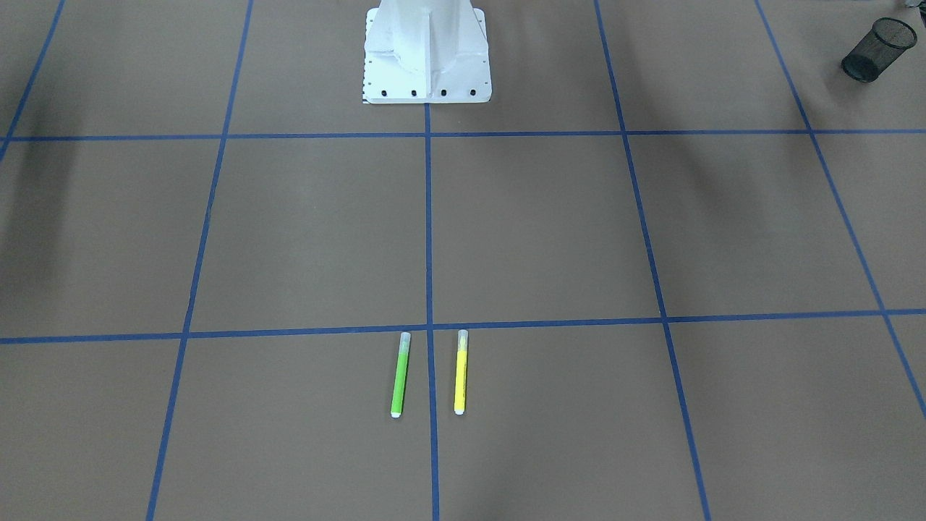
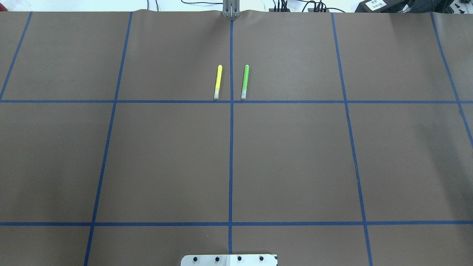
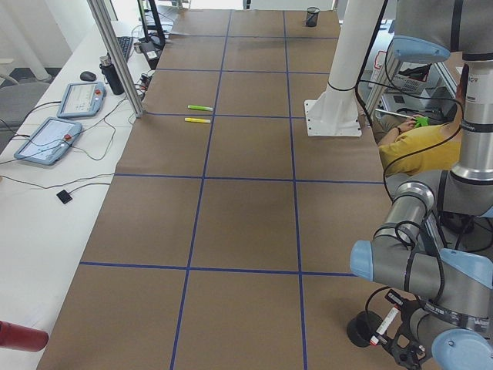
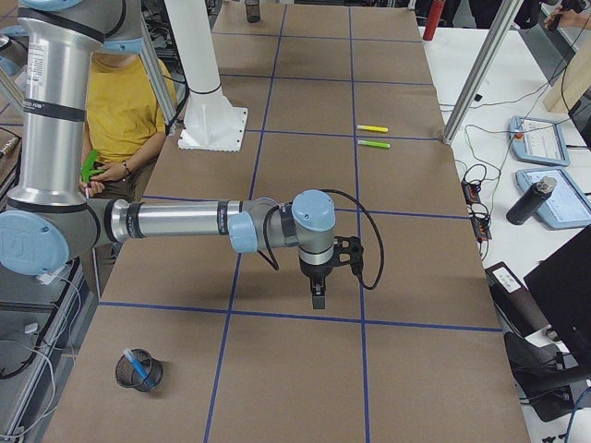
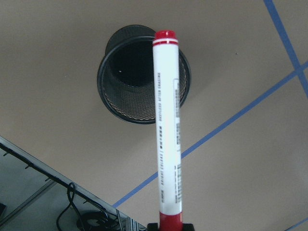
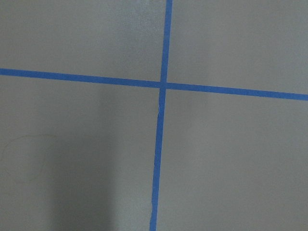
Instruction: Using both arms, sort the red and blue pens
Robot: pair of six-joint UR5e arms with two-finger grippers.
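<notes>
The red pen (image 5: pixel 167 130), white-bodied with a red cap, lies tilted well over in my left gripper (image 5: pixel 171 226), which is shut on its lower red end. It hangs just above the open mouth of a black mesh cup (image 5: pixel 127 103). From the table's left end, the same pen (image 3: pixel 383 327) shows beside that cup (image 3: pixel 359 330) under the near arm. The blue pen (image 4: pixel 138 363) rests inside another mesh cup (image 4: pixel 137 372) near the table's right end. My right gripper (image 4: pixel 317 293) points down over bare table; I cannot tell whether it is open or shut.
A green marker (image 2: pixel 244 82) and a yellow marker (image 2: pixel 218 82) lie side by side at the far middle of the brown mat, either side of a blue tape line. The white base block (image 1: pixel 427 54) stands at the robot's edge. A seated person (image 4: pixel 120 111) is behind the robot.
</notes>
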